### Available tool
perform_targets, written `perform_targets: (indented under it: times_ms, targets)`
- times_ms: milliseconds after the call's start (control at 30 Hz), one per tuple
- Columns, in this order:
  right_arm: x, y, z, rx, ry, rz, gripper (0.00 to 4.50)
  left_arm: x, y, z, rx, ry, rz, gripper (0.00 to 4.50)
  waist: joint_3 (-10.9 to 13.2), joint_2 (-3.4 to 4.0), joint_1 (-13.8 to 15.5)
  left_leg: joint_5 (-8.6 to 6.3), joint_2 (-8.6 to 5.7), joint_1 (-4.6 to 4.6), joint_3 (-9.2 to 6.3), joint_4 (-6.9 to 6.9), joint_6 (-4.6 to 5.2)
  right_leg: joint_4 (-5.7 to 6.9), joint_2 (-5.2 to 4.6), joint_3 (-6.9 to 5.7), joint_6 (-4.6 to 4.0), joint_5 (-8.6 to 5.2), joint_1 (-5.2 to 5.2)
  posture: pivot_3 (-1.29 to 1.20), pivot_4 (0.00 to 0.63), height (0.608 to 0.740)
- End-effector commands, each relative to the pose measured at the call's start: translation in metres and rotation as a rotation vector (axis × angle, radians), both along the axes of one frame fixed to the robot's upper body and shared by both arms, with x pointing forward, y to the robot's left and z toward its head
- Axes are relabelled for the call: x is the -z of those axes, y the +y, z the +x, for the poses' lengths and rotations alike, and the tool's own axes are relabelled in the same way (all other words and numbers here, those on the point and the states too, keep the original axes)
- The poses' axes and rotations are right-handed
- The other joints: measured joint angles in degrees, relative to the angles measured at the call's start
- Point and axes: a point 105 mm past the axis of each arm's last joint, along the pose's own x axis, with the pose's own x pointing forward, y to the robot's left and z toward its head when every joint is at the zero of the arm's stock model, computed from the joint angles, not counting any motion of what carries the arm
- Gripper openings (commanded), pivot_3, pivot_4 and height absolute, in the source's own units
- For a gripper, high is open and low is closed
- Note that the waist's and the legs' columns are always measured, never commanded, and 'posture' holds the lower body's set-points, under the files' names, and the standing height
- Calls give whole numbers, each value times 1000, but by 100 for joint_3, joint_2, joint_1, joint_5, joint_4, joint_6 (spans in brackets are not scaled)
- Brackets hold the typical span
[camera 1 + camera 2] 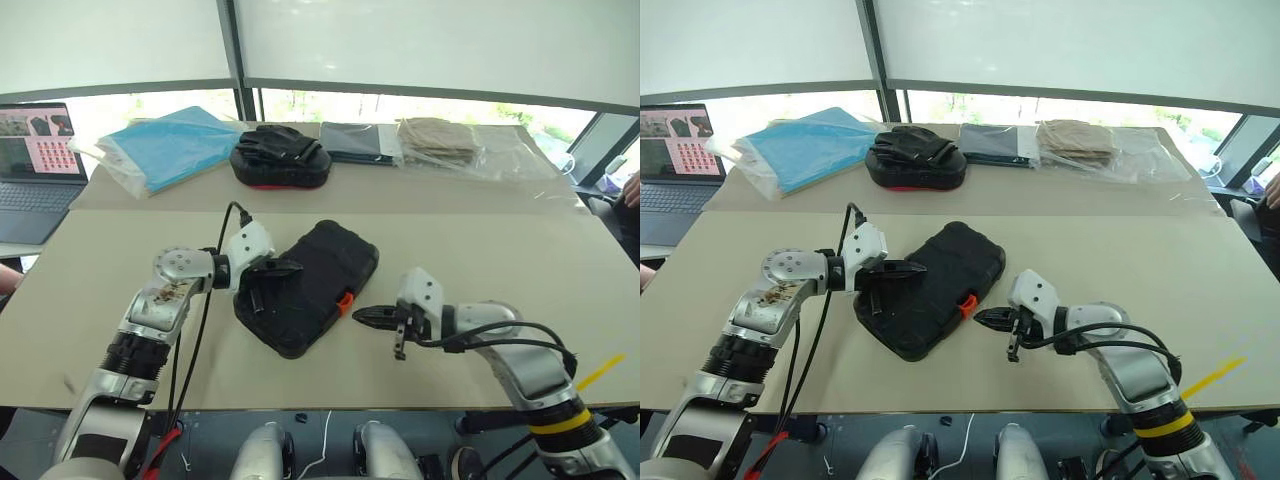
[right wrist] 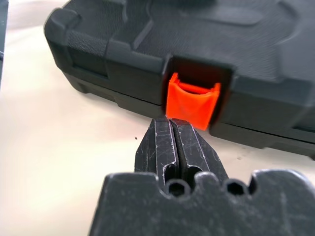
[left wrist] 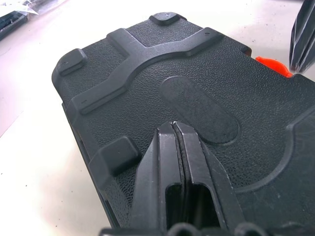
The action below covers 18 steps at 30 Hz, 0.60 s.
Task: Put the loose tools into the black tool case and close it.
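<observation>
Black textured plastic marks the case [image 1: 308, 285], which lies shut and skewed near the desk's [image 1: 500, 260] front edge, its orange latch [image 1: 345, 301] on the side facing the right arm. No loose tools lie around the case, so the packing looks done and the step in hand is likely fastening that latch.

The left pincer [image 1: 285, 268] is over the case lid, its fingers pressed together and holding nothing; in the left wrist view the tips sit on or just above the raised oval in the lid. The right pincer [image 2: 173, 129], also shut and empty, has its tips right at the lower edge of the latch, which stands tilted outward and seems not yet snapped home.

To do this well, the left pincer should bear down steadily on the lid so the two halves meet and the case cannot slide. The right tips should push the latch squarely toward the case wall. An off-centre push may skid off the smooth orange tab or shove the whole case aside.

Behind the case, the beige desk carries a black pouch [image 1: 281, 155] with gloves, a blue bag [image 1: 165, 145], a dark packet [image 1: 357, 142] and a tan bagged bundle [image 1: 440, 143]. A laptop [image 1: 38, 165] stands far to the case's left, below bright windows with pale blinds.
</observation>
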Motion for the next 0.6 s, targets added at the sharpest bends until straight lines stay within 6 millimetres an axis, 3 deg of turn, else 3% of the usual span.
perform_targets:
  times_ms: [33,333,600]
  targets:
    - [-8,8,7,-8,-57,17,0,36,2,-9,0,128,81,53,0,0,-1,0,0,0,0,0,0,0,0,0,1,0,1,0,150,740]
    - [-15,19,21,-9,-93,70,0,38,2,-11,0,148,89,53,0,0,-72,1,9,5,0,0,-1,7,10,1,1,2,-1,0,150,740]
    - [-24,26,32,-1,-142,109,0,56,10,-18,-6,195,135,53,0,0,-92,2,34,10,7,-1,-3,10,27,-1,1,12,-5,0,150,740]
